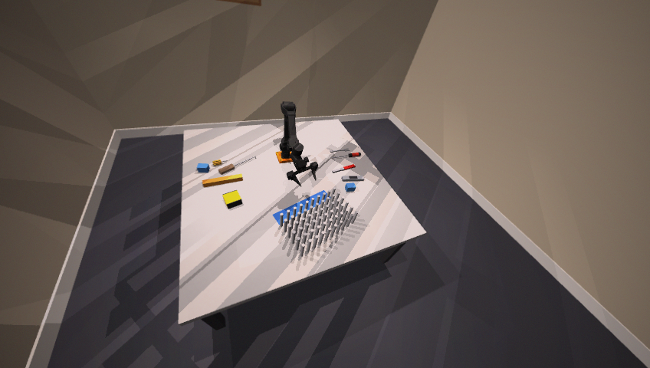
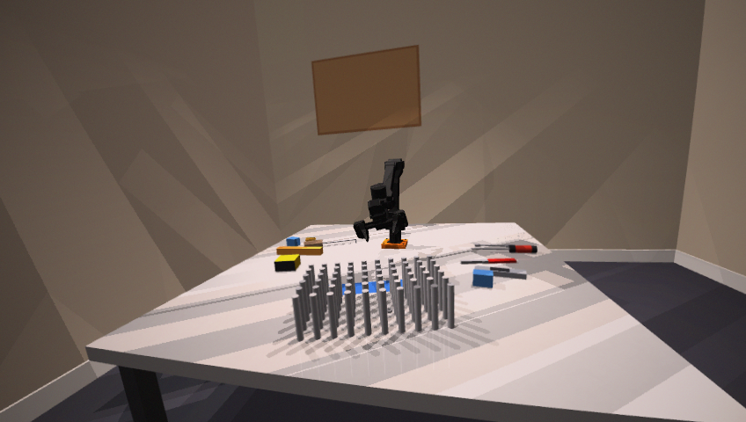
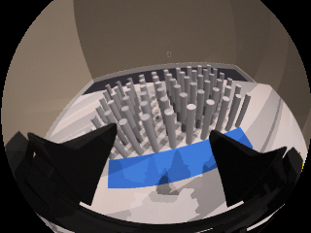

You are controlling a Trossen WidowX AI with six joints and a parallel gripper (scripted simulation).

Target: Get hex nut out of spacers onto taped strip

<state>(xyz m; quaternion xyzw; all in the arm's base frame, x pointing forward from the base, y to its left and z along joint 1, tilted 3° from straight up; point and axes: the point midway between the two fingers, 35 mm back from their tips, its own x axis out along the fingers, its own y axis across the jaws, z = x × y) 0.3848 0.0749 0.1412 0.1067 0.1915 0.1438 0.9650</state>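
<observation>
Pincer (image 1: 307,182) (image 2: 383,234) (image 3: 165,131) apart, empty, above desk (image 1: 218,273) (image 2: 209,334) (image 3: 136,206). Nut (image 2: 389,309) (image 3: 156,116) apparently deep among upright spacers (image 1: 281,219) (image 2: 367,313) (image 3: 190,126); likely light, hard, apt to skid. Brown handle (image 1: 226,169) (image 2: 312,243): best gripped mid-length; its thin shaft (image 1: 245,161) (image 2: 339,242) may flex.

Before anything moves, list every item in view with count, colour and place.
spacers: dozens, grey, upright beyond the strip
strip: one, blue, between spacers and robot
wooden-handled hook tool: one, brown, top view's left
small yellow item: one, beside it
long bar: one, orange-yellow, same side
block: one, yellow and black, same side
blue blocks: two, one per side
red-handled tools: two, top view's right
grey tool: one, same side
board: one, brown, wall
nut: cannot be told for certain
arm: one, black, orange base
gripper: one, black, open
</observation>
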